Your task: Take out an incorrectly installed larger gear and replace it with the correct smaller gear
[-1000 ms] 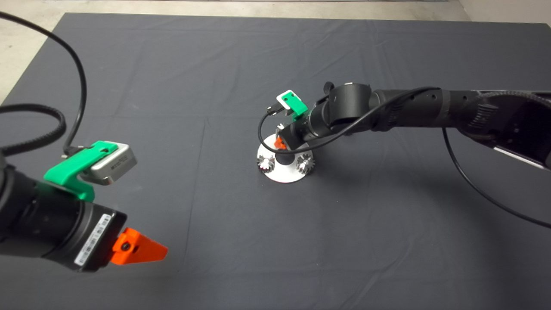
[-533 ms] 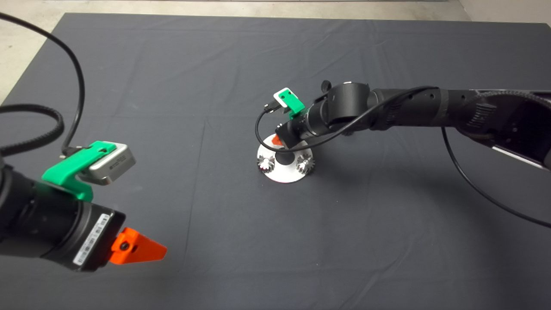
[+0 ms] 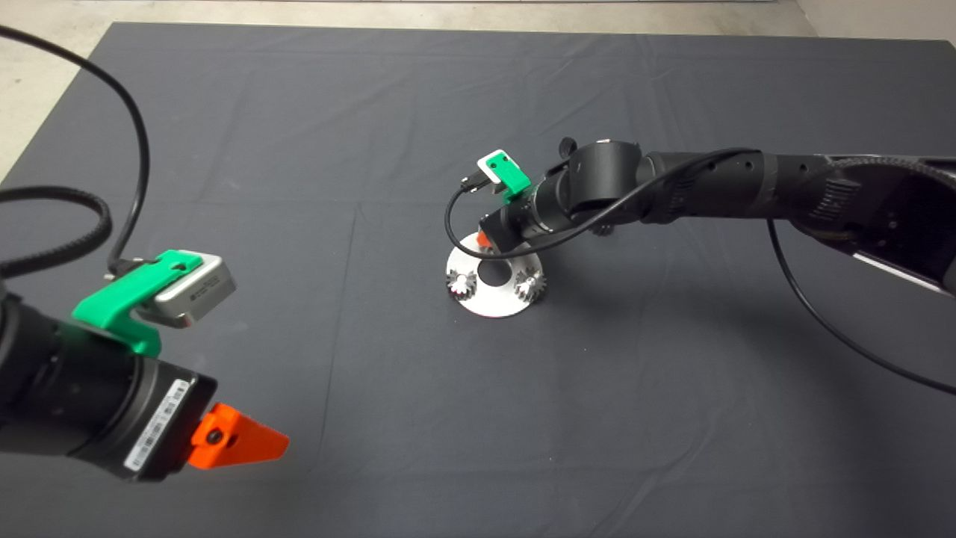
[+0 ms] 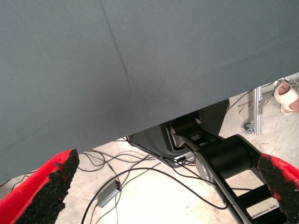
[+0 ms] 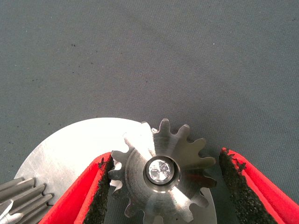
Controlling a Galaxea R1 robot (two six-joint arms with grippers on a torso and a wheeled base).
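I held the right gripper low over the silver plate, its fingers open on both sides of the smaller gear, which sat on its pin there, seemingly seated, while the open left gripper waited at the mat's near-left corner.

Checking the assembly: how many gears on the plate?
3: a left gear and right gear at the plate's near edge; the smaller gear at its far edge, between the right tool's open fingers. Others may be hidden.
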